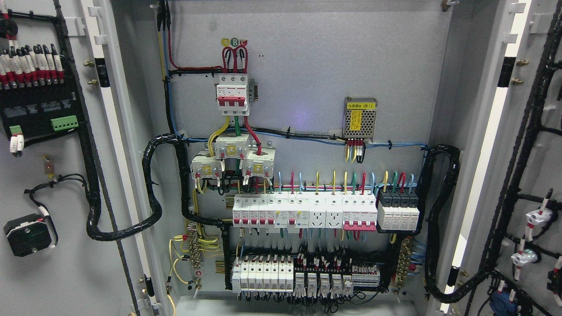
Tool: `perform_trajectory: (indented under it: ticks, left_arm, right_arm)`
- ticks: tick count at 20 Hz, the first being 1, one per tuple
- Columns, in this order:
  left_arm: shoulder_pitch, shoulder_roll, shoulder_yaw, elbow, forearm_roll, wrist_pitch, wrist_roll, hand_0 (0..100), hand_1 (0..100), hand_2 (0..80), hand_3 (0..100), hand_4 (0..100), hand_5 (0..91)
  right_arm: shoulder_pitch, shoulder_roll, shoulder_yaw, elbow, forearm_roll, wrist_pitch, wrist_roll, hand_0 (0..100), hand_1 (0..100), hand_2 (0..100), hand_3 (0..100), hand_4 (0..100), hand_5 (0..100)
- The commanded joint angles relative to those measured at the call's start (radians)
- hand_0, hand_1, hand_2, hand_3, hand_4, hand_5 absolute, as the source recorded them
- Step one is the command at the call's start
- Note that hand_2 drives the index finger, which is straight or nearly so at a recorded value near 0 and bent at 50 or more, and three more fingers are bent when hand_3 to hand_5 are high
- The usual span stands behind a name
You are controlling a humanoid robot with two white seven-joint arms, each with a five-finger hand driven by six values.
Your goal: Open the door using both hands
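Note:
An electrical cabinet fills the head view with both doors swung wide open. The left door [48,272] shows its inner face at the picture's left, carrying black modules and wiring. The right door [531,153] stands open at the picture's right, with black cable bundles and white fittings on it. Between them the grey back panel [307,66] is exposed, with a red-and-white main breaker [232,94], rows of white breakers [303,210] and terminal blocks [303,276]. Neither of my hands nor either arm shows anywhere in the frame.
Thick black cable looms [151,184] hang from the left door hinge side into the cabinet, and another loom [434,219] loops at the right. A small perforated power supply [360,117] sits on the panel's upper right. The cabinet floor edge [290,307] runs along the bottom.

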State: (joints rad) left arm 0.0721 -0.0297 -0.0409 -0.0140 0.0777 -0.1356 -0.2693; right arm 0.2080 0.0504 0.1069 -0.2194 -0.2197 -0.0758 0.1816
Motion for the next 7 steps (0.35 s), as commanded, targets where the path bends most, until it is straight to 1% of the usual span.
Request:
perform_trajectory:
  ticks: [1,7]
  left_arm:
    - [0.000,-0.007,0.079,-0.006,-0.041,0.001,0.001,12,39,0.0,0,0,0.0]
    - [0.000,-0.007,0.088,-0.009,-0.041,-0.001,0.001,12,39,0.0,0,0,0.0]
  right_arm:
    - [-0.004,0.003,0.002,0.025,0.000,0.001,0.010,53,0,0,0,0,0]
    - [-0.004,0.003,0.002,0.028,0.000,0.001,0.010,53,0,0,0,0,0]
